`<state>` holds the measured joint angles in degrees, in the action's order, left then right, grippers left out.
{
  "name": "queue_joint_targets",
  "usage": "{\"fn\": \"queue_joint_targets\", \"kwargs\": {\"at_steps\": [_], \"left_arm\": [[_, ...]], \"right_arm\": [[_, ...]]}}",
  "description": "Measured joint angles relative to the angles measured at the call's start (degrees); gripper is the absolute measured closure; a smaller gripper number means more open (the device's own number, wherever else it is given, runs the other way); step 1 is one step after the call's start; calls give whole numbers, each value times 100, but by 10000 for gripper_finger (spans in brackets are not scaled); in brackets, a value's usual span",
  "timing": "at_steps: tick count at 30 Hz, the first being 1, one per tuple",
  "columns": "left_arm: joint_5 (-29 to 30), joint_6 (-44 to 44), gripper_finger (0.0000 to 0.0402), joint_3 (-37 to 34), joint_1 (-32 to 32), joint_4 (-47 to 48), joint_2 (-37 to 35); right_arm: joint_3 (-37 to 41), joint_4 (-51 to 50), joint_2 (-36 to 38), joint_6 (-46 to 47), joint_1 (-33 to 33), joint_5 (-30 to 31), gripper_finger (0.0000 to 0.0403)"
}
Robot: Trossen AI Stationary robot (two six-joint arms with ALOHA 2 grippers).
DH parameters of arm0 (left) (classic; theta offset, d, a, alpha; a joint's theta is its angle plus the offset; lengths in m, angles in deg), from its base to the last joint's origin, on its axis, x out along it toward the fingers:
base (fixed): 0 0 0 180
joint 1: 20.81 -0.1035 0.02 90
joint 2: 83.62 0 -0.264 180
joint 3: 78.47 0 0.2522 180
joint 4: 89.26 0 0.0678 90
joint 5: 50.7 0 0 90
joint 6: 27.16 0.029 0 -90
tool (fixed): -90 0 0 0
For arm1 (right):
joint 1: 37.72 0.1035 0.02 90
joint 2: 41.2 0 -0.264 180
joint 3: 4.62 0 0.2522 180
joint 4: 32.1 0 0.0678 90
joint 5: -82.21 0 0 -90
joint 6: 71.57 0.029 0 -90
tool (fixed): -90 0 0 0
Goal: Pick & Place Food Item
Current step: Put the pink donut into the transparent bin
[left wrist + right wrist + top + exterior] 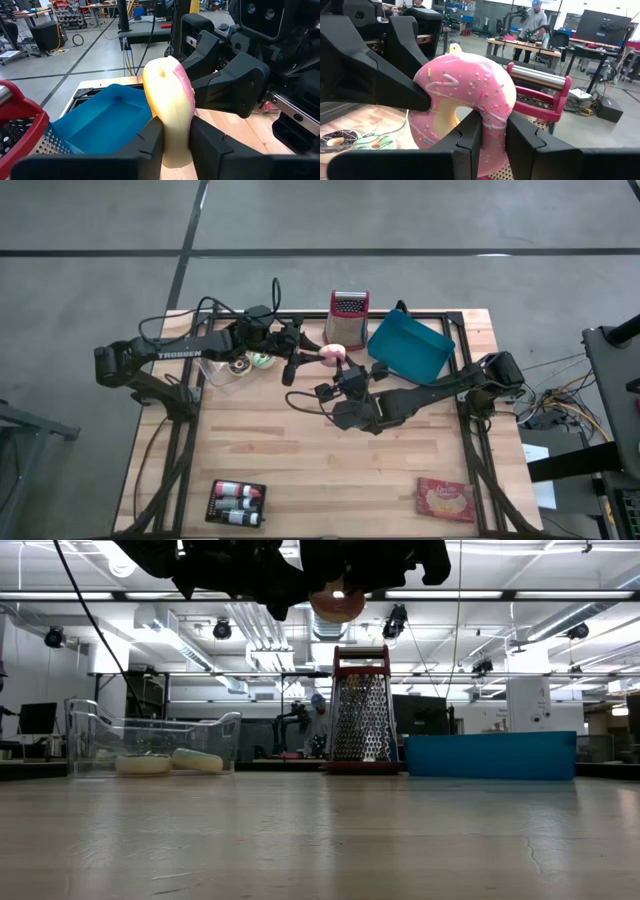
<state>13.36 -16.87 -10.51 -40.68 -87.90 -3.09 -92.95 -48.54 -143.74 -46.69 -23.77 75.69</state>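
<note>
Left arm: dark, boxy links, white "TROSSEN" lettering along the forearm; black cables loop above its wrist. Right arm: dark, matching build, a thin black cable curling beside its wrist. Left claw and right claw: matte black, angular, flat-faced moulded fingers; round recessed sockets on the housing.

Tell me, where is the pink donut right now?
In the high view the pink donut is held above the table's far middle, pinched between the left tool and the right tool, just in front of the grater.
</note>
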Motion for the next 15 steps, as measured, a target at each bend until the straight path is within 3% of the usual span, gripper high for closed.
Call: {"fn": "queue_joint_targets", "kwargs": {"at_steps": [10, 15], "left_arm": [[2, 0, 320, 0, -2, 0, 0], [2, 2, 320, 0, -2, 2, 0]], "right_arm": [[0, 7, 0, -185, 0, 0, 334], [0, 14, 0, -236, 2, -4, 315]]}}
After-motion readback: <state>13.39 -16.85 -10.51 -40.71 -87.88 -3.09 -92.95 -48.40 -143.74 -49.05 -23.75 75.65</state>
